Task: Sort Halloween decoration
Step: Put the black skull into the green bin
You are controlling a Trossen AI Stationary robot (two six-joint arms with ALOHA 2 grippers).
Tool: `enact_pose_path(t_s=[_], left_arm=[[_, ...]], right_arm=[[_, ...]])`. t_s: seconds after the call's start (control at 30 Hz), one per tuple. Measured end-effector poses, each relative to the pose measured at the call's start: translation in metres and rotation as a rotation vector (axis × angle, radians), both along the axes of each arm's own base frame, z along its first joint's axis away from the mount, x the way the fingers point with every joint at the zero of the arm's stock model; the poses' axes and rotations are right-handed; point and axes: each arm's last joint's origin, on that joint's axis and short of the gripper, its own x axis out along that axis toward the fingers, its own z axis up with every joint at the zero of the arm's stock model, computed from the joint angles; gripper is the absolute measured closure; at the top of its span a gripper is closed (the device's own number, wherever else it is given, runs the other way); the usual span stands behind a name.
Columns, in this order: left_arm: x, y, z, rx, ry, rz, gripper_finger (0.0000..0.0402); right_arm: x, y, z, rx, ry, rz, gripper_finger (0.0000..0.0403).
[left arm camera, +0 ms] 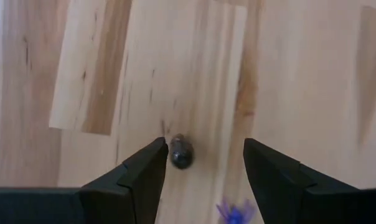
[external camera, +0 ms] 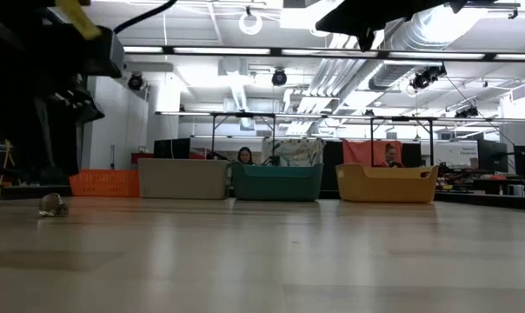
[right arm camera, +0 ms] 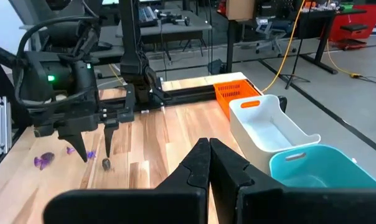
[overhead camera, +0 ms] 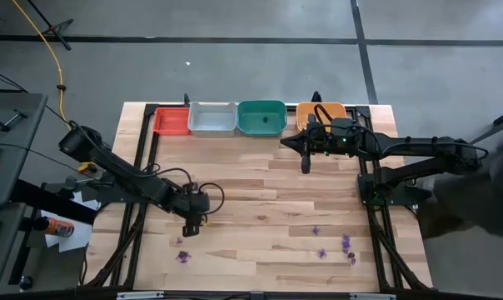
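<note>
Dark trinket (left arm camera: 180,151) lying on table (overhead camera: 260,187) between parted left gripper (left arm camera: 203,163) fingers, near front-left corner; right gripper (right arm camera: 210,163) closed by far edge.

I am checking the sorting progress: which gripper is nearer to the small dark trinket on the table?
Left. The left gripper hangs open right over the dark trinket, fingers either side. The right gripper is shut, far off near the trays.

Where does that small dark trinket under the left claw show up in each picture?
High view: hidden under the left gripper.
Low view: dark trinket, far left on the table.
Left wrist view, between the open fingers.
Right wrist view, below the left gripper.
Shared landmark: the left gripper.
</note>
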Motion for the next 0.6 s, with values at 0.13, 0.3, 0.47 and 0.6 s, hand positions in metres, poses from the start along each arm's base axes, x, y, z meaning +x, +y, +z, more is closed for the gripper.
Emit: enact_pose_path(t_s=[0.13, 0.3, 0.47, 0.6], left_arm=[[0.003, -0.001, -0.009, 0.035, 0.035, -0.037, 0.0199], [0.007, -0.003, -0.023, 0.062, 0.084, -0.044, 0.0199], [0.01, -0.005, -0.035, 0.073, 0.122, -0.027, 0.0199], [0.011, -0.005, -0.037, 0.073, 0.126, -0.019, 0.0199]], right_arm=[[0.0, 0.0, -0.001, 0.001, 0.006, 0.0, 0.0402], [0.0, 0.0, -0.001, 0.002, 0.013, 0.0, 0.0402], [0.0, 0.0, -0.002, 0.003, 0.017, 0.0, 0.0402], [0.0, 0.0, -0.002, 0.003, 0.02, 0.0, 0.0402]])
